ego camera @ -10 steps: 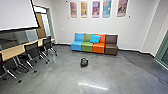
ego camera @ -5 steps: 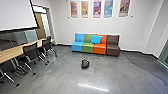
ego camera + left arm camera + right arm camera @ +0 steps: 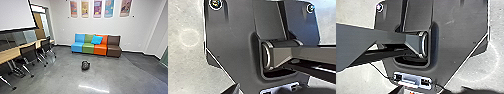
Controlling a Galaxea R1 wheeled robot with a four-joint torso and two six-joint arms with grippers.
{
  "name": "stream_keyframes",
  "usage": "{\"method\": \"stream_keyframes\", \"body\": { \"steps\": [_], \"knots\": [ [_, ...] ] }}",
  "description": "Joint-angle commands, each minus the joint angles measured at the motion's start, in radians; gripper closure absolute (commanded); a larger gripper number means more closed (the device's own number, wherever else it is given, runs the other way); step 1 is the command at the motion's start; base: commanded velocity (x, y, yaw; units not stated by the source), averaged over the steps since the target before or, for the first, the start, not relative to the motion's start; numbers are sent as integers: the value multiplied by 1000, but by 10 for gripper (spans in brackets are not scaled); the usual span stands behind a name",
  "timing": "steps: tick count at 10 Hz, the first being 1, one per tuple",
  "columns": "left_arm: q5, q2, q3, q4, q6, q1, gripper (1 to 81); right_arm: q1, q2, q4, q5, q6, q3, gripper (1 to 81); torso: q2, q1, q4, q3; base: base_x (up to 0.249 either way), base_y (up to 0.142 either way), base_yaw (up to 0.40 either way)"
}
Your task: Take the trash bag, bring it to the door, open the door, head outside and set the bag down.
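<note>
1. In front of the sofa (image 3: pixel 88 48), well apart from it on the polished grey floor (image 3: pixel 62 77), sits the black trash bag (image 3: pixel 85 65), a small rounded bundle. Standing off on its own, it probably leaves the robot room to reach it from this side.
2. Along the sofa's seats run blue, green, orange and brown. A bright blue cushion (image 3: pixel 96 39) leans against the backrest, which seems to prop it up.
3. Left of the sofa, mesh-backed chairs (image 3: pixel 29 53) line a pale wooden tabletop (image 3: pixel 10 54), facing it as if for meetings. Beyond them is a wood-toned door (image 3: pixel 39 26); whether it leads outside, I cannot tell.
4. Above the sofa, colourful panels (image 3: pixel 97 9) hang in a row, likely as decoration.
5. Short of the sofa, the bag rests on the floor, so lifting it is still to be done. Whether the left jaws and right jaws are released or clenched, I cannot tell.
</note>
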Motion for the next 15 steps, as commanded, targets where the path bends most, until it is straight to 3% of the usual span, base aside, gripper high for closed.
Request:
{"method": "stream_keyframes", "body": {
  "steps": [1, 15],
  "knots": [
    [67, -5, 5, -4, 9, -36, 10, 30, -18, 1, -66, 6, 12, 10, 0, 0, 0, 0, 189, 0, 0],
    [67, -3, 5, -2, 7, -36, 10, 33, -19, 1, -69, 6, 18, 10, 0, 0, 0, 0, 187, 0, 0]
  ]
}}
